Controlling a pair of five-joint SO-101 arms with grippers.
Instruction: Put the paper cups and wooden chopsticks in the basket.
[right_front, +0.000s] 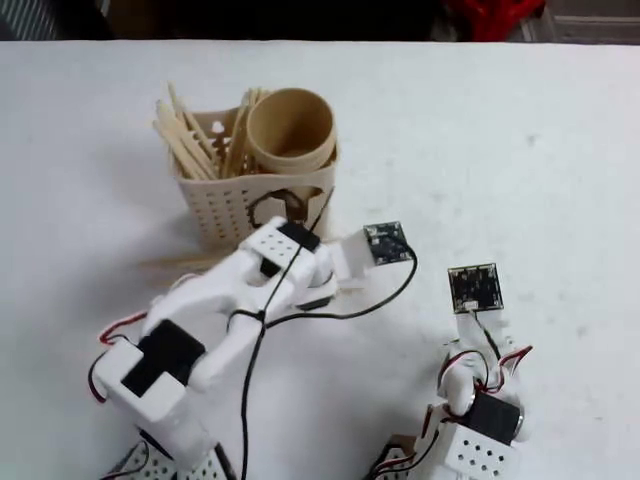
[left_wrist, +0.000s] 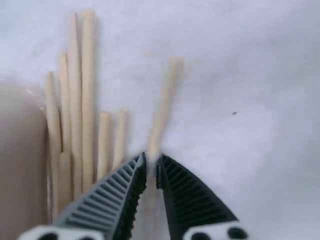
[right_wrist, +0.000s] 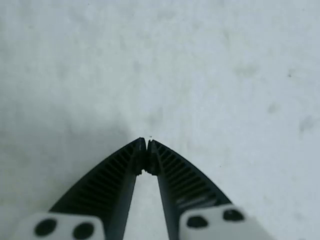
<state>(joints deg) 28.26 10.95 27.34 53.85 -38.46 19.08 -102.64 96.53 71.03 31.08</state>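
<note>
A cream perforated basket (right_front: 225, 215) stands at the back left. It holds a brown paper cup (right_front: 290, 125) and several wooden chopsticks (right_front: 190, 135). My left arm (right_front: 250, 285) stretches up to the basket's front wall. In the left wrist view my left gripper (left_wrist: 151, 162) is shut on one chopstick (left_wrist: 162, 105), with several other chopsticks (left_wrist: 80, 100) close beside it. Several chopsticks lie on the table in front of the basket. My right gripper (right_wrist: 146, 145) is shut with nothing in it, over bare table.
The right arm (right_front: 475, 400) sits low at the near right, well away from the basket. The white table (right_front: 520, 160) stretches wide to the right of the basket. Black cables (right_front: 380, 300) trail from the left arm.
</note>
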